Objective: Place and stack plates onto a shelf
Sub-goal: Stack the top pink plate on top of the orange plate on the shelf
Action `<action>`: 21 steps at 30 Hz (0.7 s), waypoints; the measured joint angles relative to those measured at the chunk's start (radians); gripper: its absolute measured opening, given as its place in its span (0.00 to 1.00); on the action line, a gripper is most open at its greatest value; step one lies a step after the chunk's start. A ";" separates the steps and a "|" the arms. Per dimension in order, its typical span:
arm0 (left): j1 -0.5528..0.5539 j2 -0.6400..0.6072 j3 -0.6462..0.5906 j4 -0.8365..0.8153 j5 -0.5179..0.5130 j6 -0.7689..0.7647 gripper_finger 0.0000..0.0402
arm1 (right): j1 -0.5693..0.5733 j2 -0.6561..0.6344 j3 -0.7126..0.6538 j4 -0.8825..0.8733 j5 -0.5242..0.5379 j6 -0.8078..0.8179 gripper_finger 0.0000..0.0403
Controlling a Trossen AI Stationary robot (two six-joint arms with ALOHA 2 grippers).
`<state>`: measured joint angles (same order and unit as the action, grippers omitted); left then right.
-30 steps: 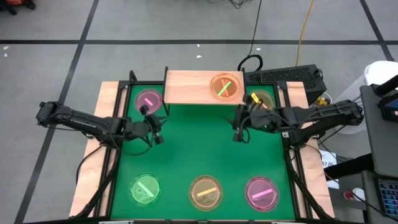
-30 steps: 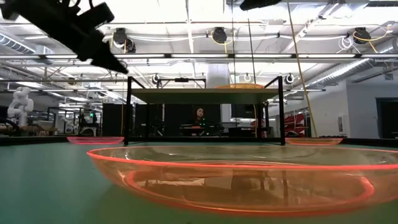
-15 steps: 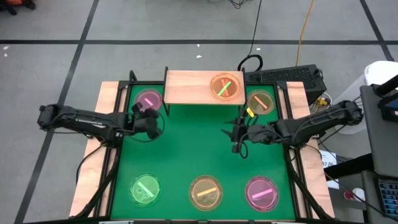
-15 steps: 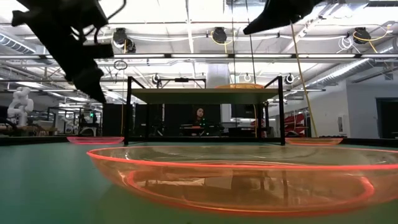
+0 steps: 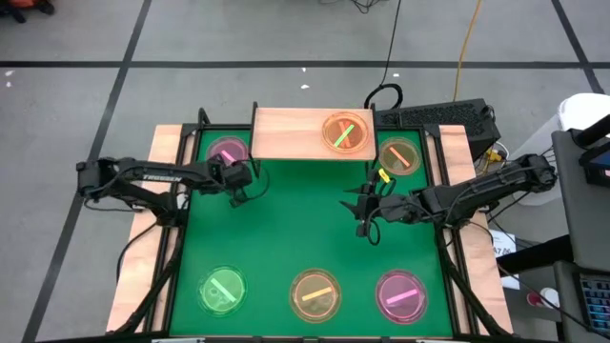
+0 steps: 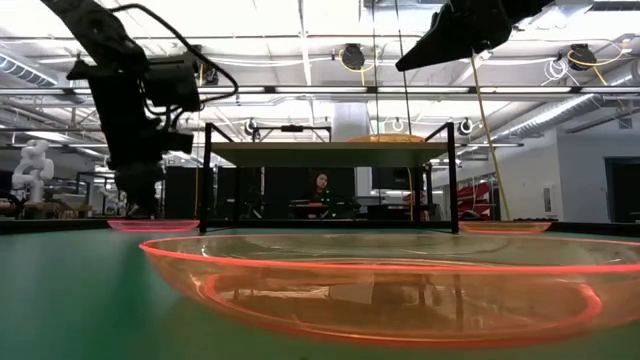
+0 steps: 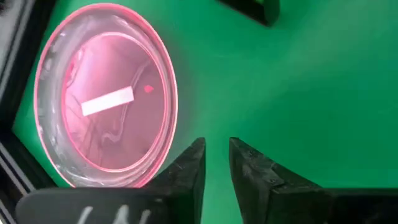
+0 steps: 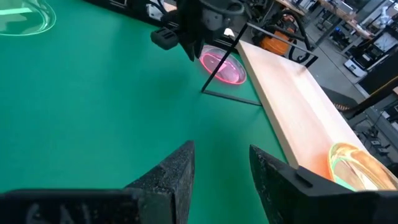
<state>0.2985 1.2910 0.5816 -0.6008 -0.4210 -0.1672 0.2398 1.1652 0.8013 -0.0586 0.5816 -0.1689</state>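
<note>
Left wrist view: left pincer [image 7: 216,163], jaws slightly parted and empty, hangs beside the pink plate [image 7: 104,130] on the tabletop; off-centre, it may nudge the rim. Farther off, right pincer [image 5: 363,211] waits spread, in front of the shelf [image 5: 295,133].

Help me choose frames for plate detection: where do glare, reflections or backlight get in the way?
Low view: bright ceiling lights silhouette both arms, and the near orange plate mirrors the room. Left wrist view: the pink plate shows pale reflections in its base beside the left end effector. High view: even light, stripes clear on the shelf.
</note>
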 joint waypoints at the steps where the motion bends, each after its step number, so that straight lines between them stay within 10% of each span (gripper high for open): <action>1: 0.008 0.008 0.000 0.000 0.002 0.007 0.22 | 0.000 0.000 0.000 0.000 0.000 -0.001 0.33; 10: 0.059 0.018 0.000 0.019 -0.037 0.032 0.44 | 0.000 0.000 0.000 -0.001 -0.001 -0.032 0.33; 21: 0.150 0.018 0.000 0.030 -0.046 0.113 0.46 | 0.000 0.000 0.000 -0.001 -0.002 -0.037 0.33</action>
<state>0.4489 1.3094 0.5816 -0.5706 -0.4666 -0.0540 0.2398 1.1652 0.8013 -0.0593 0.5800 -0.2062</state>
